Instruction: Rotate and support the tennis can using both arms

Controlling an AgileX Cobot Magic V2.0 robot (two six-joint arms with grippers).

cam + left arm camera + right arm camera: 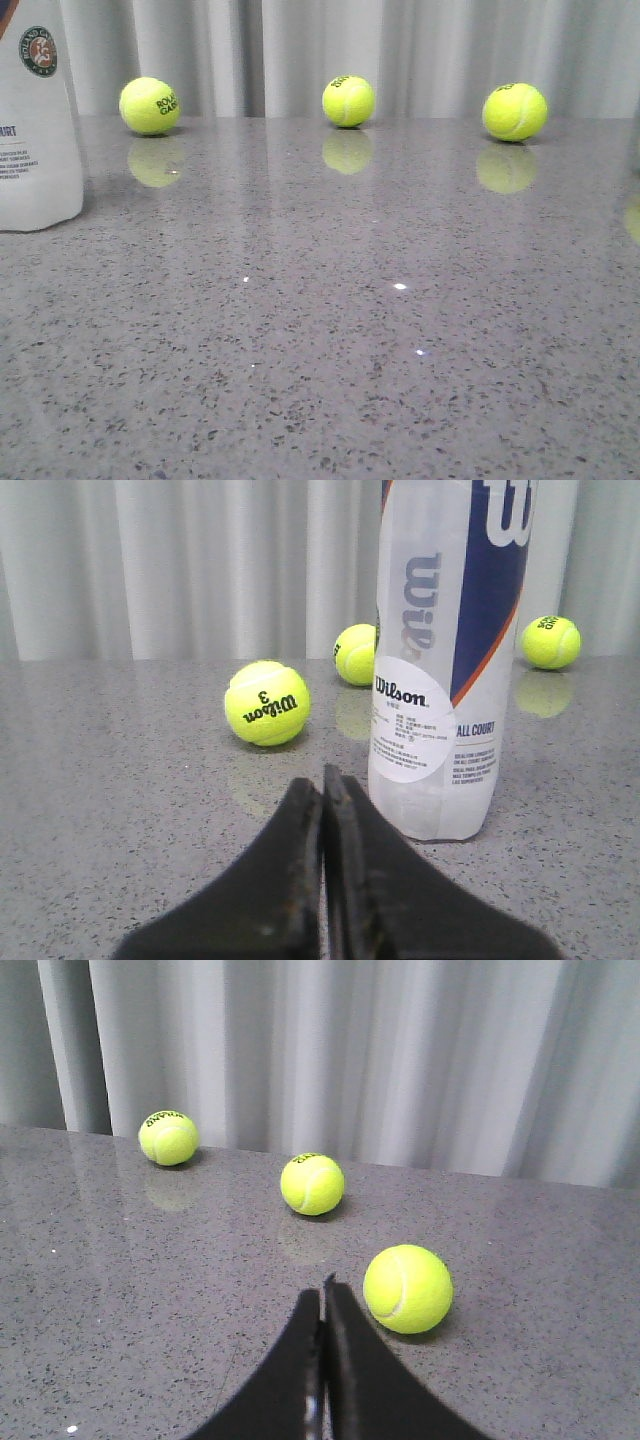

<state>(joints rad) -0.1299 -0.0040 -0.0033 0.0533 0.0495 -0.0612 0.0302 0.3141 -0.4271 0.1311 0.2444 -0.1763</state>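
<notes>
At the near edge of the left wrist view, left gripper [323,780]: two dark wedge fingers pressed flat together, nothing between them. Just beyond the tips and a little to one side, the tennis can [450,650] stands upright on the grey speckled table [120,810], apart from the fingers. Opaque wall, white and navy label, orange stripe, round white sticker low on the body. In the same view, three tennis balls on the table: one near the can [267,702], one partly hidden behind it [355,654], one farther off past its other side [551,642].

Right wrist view: right gripper [322,1298] also closed, fingers together, empty. A ball lies just beyond the tips, two more farther back toward the curtain [400,1050].

Front view: the can sits at the far left edge of the table, cut off by the frame, round green-red badge showing. Three balls in a row along the back edge, well apart, each mirrored in the glossy top. Neither arm shows here.
</notes>
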